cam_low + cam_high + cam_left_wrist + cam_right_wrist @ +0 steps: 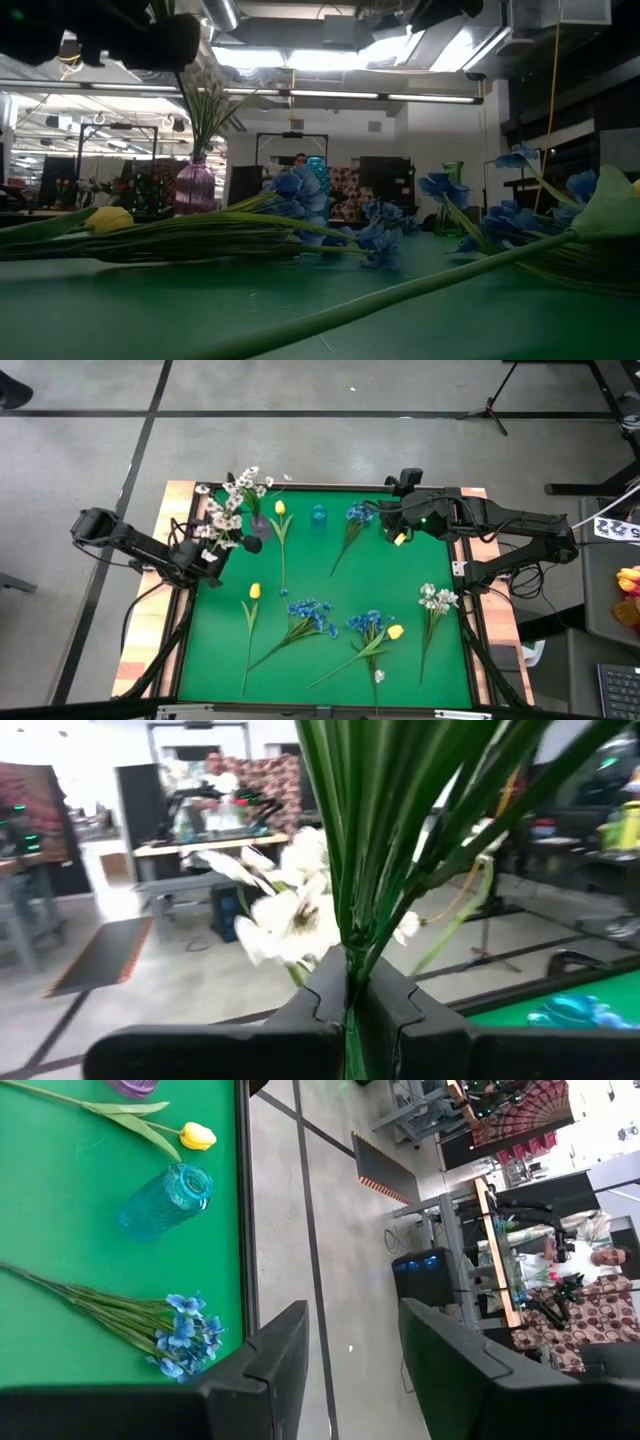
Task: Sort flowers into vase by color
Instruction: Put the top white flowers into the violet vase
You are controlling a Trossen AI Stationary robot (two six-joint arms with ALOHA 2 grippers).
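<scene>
My left gripper is at the table's far left, shut on a white small-blossom spray. In the low view another white bunch's green stalks rise from the mouth of the purple vase. My right gripper is open and empty at the far right, near a blue flower lying on the mat. A blue vase stands at the far middle. Yellow tulips, blue blooms and a white spray lie flat on the green mat. My left gripper pinches the bundle of green stalks between its two fingers, below the white blossoms. The stalks run on past the fingers and the blossoms spread beyond them. In the low view the stalks stand nearly upright, clear of the purple vase's mouth.
A green vase shows in the low view toward the right. A yellow bud lies by the near blue stem. The mat's wooden rim borders the table. A person is in the room beyond.
</scene>
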